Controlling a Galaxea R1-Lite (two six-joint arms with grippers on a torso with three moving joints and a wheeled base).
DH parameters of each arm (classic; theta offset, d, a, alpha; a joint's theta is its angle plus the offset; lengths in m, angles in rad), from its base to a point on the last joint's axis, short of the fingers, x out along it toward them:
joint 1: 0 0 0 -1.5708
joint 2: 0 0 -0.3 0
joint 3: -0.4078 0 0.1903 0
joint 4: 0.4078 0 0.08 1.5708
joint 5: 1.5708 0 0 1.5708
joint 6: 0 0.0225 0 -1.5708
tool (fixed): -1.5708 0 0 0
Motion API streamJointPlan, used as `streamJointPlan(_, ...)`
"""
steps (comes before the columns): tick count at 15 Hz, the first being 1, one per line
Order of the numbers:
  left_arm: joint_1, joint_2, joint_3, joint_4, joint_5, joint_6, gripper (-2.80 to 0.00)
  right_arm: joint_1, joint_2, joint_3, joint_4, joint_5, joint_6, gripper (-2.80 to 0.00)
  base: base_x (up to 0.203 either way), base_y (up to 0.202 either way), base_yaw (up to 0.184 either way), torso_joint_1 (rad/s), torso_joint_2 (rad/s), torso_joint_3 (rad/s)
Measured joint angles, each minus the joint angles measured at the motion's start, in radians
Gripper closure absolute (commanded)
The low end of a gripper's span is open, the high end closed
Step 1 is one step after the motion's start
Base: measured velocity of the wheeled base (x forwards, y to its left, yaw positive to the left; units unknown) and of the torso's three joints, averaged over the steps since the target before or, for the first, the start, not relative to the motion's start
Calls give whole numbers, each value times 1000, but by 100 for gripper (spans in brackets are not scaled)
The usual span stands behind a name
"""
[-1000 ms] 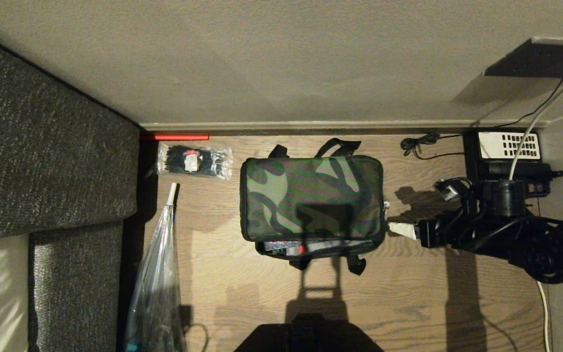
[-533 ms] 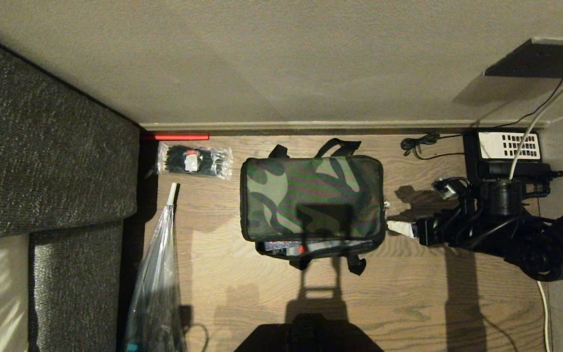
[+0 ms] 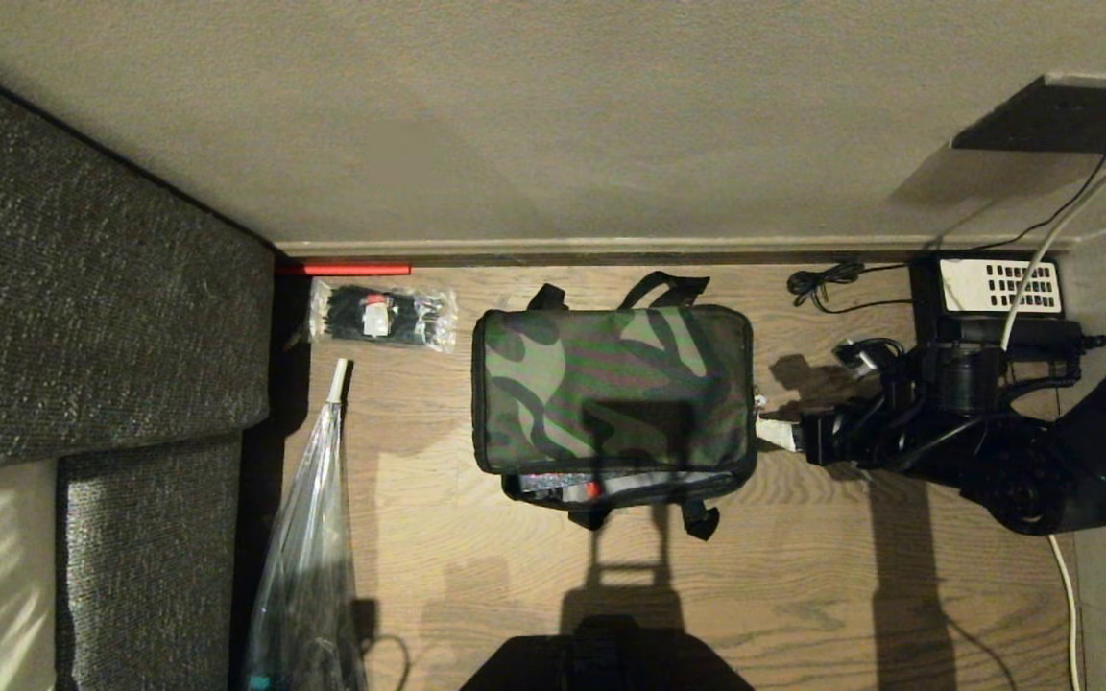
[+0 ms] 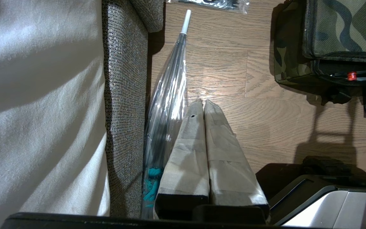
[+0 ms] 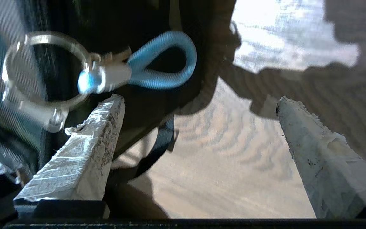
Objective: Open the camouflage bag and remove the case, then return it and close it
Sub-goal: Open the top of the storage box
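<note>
The camouflage bag [image 3: 613, 389] is seen lying on the wooden floor [image 3: 860, 595] near the wall, its long axis running left to right across the head view, lid down but a gap left along the near edge, where a red dot [image 3: 591, 489] and a silvery interior are visible. The case itself is not clearly made out. The right pincer [image 3: 770, 432] is pointed steeply down at the bag's right end, almost touching it, fingers spread wide and nothing pinched. In the right wrist view a blue pull loop [image 5: 162, 60] on a metal ring [image 5: 44, 68] is seen just beyond one finger [image 5: 84, 152], not between the two. The zipper pull is judged the target, lying slightly aside of the open gap. The left pincer [image 4: 203, 105] is parked by the sofa, pressed together, well apart from the bag.
</note>
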Motion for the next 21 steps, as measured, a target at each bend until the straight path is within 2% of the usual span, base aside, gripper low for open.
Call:
streamJointPlan(4, 0, 0, 0, 0, 0, 0, 0, 6, 41, -40, -47, 1, 4, -280, 0, 0, 0, 0, 0, 0)
streamJointPlan(10, 0, 0, 0, 0, 0, 0, 0, 16, 80, -66, -150, 1, 87, -280, 0, 0, 0, 0, 0, 0)
streamJointPlan(21, 0, 0, 0, 0, 0, 0, 0, 14, 85, -40, -153, -14, 73, -280, 0, 0, 0, 0, 0, 0)
